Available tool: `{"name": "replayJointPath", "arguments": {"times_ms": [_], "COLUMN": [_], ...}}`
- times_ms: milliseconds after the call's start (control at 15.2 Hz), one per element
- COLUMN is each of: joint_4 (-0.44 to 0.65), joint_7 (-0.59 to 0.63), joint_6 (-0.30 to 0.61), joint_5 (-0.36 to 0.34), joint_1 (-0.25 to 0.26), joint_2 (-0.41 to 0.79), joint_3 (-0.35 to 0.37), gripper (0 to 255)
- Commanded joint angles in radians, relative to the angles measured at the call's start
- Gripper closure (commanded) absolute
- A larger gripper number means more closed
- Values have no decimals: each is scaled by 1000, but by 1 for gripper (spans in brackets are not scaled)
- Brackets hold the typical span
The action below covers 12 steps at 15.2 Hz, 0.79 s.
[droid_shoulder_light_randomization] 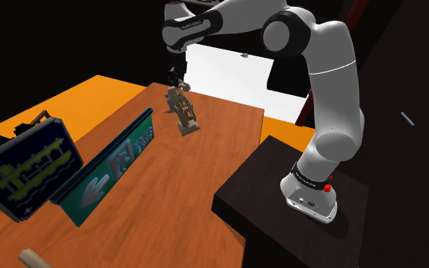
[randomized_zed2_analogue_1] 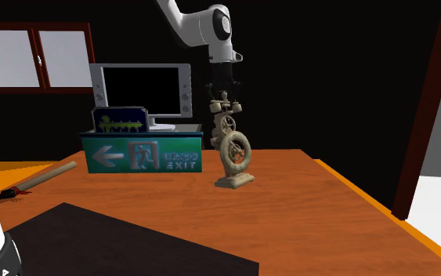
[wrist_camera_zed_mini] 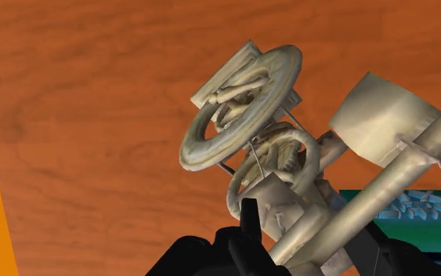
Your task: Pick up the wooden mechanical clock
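Note:
The clock point(droid_shoulder_light_randomization: 183, 113) is a pale tan skeleton of rings and gears on a small base, over the far part of the wooden table point(droid_shoulder_light_randomization: 174, 198). In the second exterior view the clock point(randomized_zed2_analogue_1: 231, 149) leans slightly, its base level with or just above the tabletop. My black gripper point(droid_shoulder_light_randomization: 179, 84) comes down from above and is shut on the clock's top point(randomized_zed2_analogue_1: 225, 103). In the wrist view the fingers point(wrist_camera_zed_mini: 247, 227) clasp the clock's upper frame point(wrist_camera_zed_mini: 289, 212), and its big ring point(wrist_camera_zed_mini: 242, 110) hangs over the wood.
A green exit sign point(droid_shoulder_light_randomization: 106, 171) stands on edge left of the clock, a dark case point(droid_shoulder_light_randomization: 26, 167) behind it. A monitor point(randomized_zed2_analogue_1: 140, 90) stands at the back, and a brush point(randomized_zed2_analogue_1: 38, 179) lies near the edge. The black stand point(droid_shoulder_light_randomization: 281, 198) adjoins the table.

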Motion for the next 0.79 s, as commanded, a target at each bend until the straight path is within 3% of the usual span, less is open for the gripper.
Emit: {"name": "replayJointPath", "arguments": {"times_ms": [0,726], "joint_4": [-7,60], "joint_7": [-1,-6], "joint_6": [-28,-130], "joint_5": [2,2], "joint_1": [0,0], "joint_2": [30,-6], "joint_3": [2,1], "gripper": [255,255]}}
